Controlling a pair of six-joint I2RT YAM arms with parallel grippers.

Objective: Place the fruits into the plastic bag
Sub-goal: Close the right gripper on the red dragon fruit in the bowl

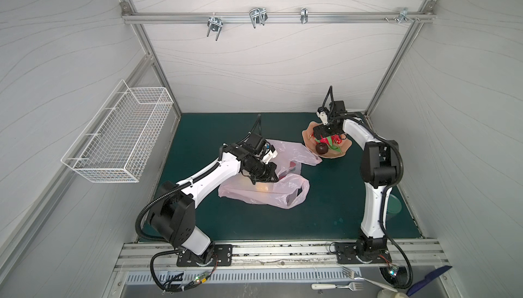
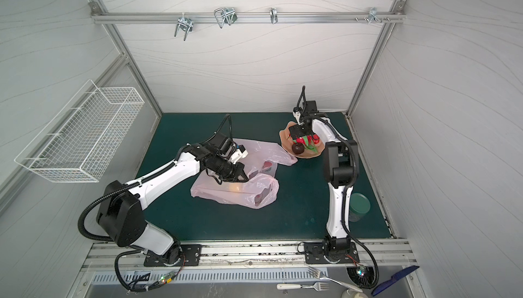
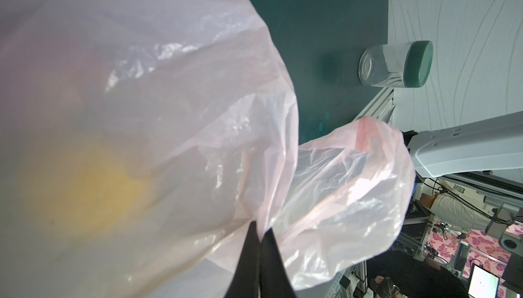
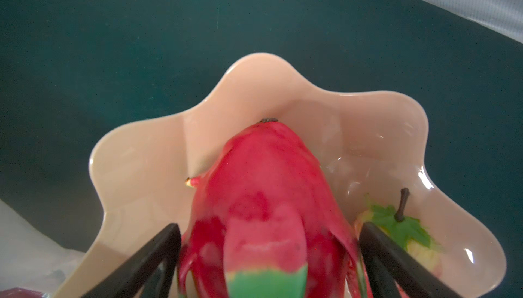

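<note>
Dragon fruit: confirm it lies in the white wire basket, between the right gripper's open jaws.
Not the basket: the dragon fruit lies in the peach plate, between the right gripper's open jaws, as the right wrist view shows.

Blurred yellow fruit [image 3: 85, 186] behind plastic bag [image 3: 215, 107], dragon fruit [image 4: 263, 197] cropped by edge

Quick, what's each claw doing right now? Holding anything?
Left gripper: closed, pinching the plastic bag.
Right gripper: open, one jaw on each side of the dragon fruit on the plate, not gripping it yet.
</note>
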